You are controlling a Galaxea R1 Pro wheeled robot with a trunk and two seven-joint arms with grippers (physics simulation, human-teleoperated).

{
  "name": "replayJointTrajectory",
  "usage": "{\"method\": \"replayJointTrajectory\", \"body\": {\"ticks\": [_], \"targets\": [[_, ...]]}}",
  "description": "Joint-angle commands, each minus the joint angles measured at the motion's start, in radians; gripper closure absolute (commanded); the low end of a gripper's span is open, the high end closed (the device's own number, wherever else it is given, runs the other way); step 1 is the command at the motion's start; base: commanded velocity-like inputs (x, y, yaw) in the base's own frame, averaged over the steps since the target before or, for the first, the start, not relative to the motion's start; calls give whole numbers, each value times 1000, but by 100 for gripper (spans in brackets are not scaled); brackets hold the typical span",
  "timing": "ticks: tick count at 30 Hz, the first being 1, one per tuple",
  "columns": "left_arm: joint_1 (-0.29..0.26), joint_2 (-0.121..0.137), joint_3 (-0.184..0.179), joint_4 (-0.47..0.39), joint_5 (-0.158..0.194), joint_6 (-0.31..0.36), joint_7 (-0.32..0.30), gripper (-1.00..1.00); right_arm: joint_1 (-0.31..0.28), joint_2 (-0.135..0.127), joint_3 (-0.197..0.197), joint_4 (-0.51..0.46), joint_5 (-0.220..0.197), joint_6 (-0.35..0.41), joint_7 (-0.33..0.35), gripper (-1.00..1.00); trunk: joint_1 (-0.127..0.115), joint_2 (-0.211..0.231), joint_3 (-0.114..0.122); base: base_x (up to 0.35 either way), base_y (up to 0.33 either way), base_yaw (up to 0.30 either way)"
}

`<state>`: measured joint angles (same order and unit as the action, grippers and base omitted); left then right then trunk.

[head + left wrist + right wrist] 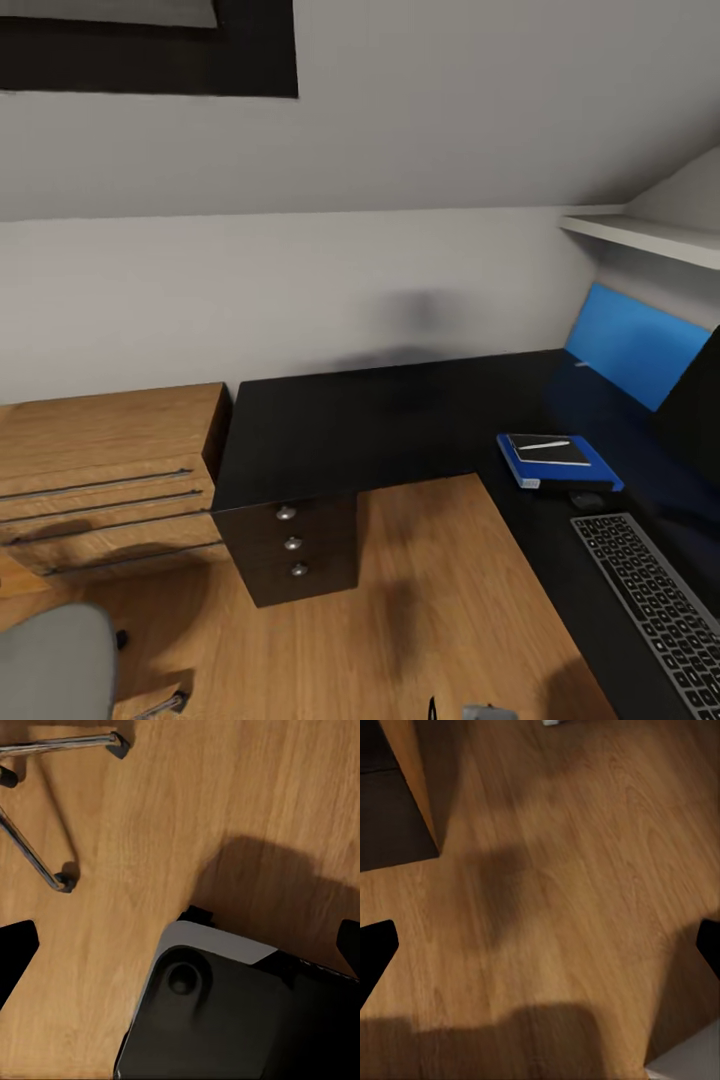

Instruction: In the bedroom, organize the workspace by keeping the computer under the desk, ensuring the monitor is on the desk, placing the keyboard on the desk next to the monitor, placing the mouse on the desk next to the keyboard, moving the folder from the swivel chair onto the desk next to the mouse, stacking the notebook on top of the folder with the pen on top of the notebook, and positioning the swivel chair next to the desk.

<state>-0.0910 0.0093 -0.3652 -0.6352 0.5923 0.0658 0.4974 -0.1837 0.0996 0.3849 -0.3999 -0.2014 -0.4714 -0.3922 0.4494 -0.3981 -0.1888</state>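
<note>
The bench (380,420) ran along the back wall and turned forward down the right side, with its drawer unit (292,545) under the left end. A dresser (105,470) stood just beside that end, to its left. On the right wing the folder (520,465) lay flat, the notebook (548,452) on top of it and the pen (545,445) on the notebook. The mouse (586,499) sat just in front of the folder, and the keyboard (655,605) lay nearer still, in front of the mouse. The monitor (640,345) stood behind them toward the right wall, below a shelf (640,235). The swivel chair (55,665) stood on the floor (420,600) at the near left, well apart from the bench.
</note>
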Motion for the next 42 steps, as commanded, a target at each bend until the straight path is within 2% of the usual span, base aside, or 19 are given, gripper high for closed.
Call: {"method": "replayJointTrajectory", "body": {"ticks": [1,5,8,12,13,20,30,36,42], "targets": [[-1,-2,-7,14,1,-20,8,-100,-2,-1,8,8,-8,-12,-6,-100,1,-2,-2,0,0,273],[-1,-9,-10,38,1,-88,8,-100,-5,-14,8,48,-9,-22,-3,-100,1,-2,-3,-56,0,228],[-1,-12,-11,42,1,-100,8,-100,-6,-20,10,65,-6,-27,-2,-100,1,-2,-3,-235,0,87],[-1,-13,-12,44,1,-106,9,-100,-6,-21,15,84,-5,-53,-1,-100,1,-2,-4,-300,0,31],[-1,-12,-12,45,1,-109,9,-100,-6,-20,17,122,-4,-83,-1,-100,1,-2,-4,-310,-76,2],[-1,-13,-12,45,2,-110,9,-100,-6,-20,17,128,-4,-108,-1,-100,1,-2,-2,-258,-210,47],[-1,-12,-11,46,4,-110,9,-100,-6,-21,15,131,-3,-140,-1,-100,1,-2,9,-125,-270,177],[-1,-11,-10,46,6,-111,9,-100,-6,-21,16,135,-3,-153,-1,-100,1,-2,16,-8,-54,192],[-1,-11,-9,46,7,-111,9,-100,-6,-20,17,138,-3,-154,-1,-100,1,-2,22,-151,144,194]]}}
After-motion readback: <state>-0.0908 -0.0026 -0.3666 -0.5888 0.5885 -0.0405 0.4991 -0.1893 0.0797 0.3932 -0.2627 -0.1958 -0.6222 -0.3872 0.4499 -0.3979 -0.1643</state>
